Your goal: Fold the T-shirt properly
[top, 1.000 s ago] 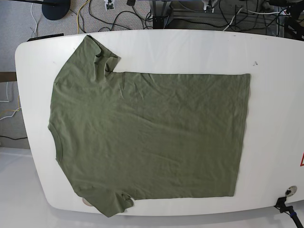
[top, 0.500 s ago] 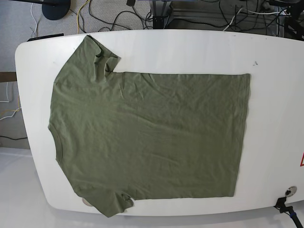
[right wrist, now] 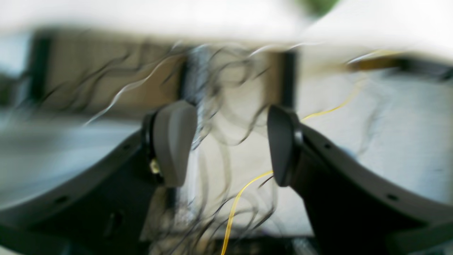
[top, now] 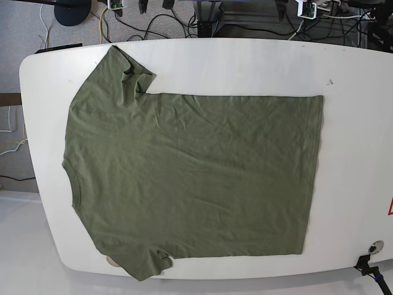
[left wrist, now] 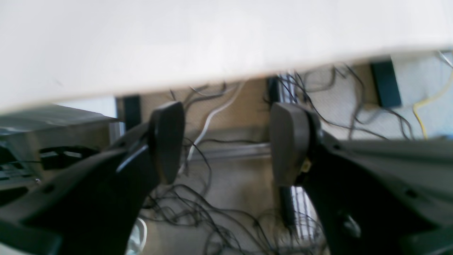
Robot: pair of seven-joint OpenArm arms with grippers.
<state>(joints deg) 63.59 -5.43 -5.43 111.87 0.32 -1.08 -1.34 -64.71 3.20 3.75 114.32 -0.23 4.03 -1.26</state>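
Olive T-shirt (top: 196, 178) spread flat on the white counter (top: 245, 64).
Left claw (left wrist: 226, 141) and right claw (right wrist: 230, 141) both gape apart, empty.

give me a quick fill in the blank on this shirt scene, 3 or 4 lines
1. The T-shirt lies spread flat on the white ____.
2. The shirt's colour is olive ____.
3. In the base view the neck opening sits at the shirt's ____ edge.
4. Both the left pincer and the right pincer are ____, holding nothing.

Missing words: table; green; left; open
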